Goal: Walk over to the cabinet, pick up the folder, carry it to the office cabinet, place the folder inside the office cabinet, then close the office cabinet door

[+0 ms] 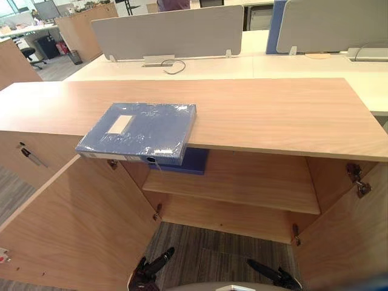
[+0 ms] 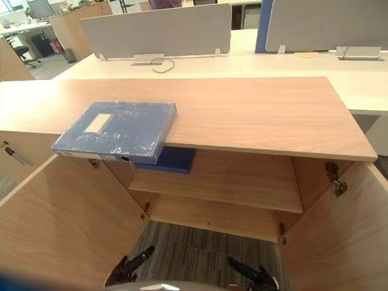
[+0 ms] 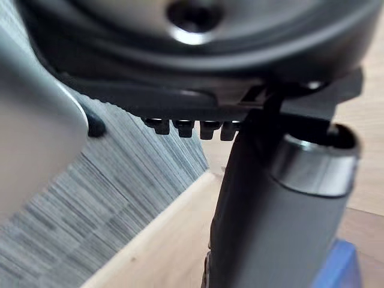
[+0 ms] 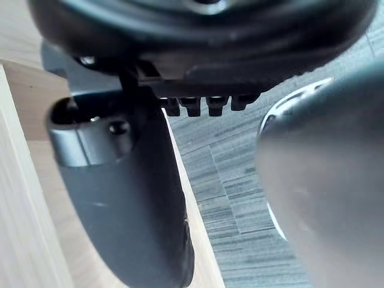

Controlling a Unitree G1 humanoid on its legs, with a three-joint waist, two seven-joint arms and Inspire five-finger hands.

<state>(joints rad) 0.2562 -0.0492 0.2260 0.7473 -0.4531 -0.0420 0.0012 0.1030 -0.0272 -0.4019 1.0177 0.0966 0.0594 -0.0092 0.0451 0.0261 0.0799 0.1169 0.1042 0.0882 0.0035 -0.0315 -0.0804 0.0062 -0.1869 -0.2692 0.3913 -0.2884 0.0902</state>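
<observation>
Lying flat on cabinet top: folder, blue, rectangular, in shiny crinkled wrap, near corner overhanging front edge. Cabinet is light wood grain, doors open. Left hand, right hand low over grey striped carpet, fingers straight, holding nothing.
</observation>
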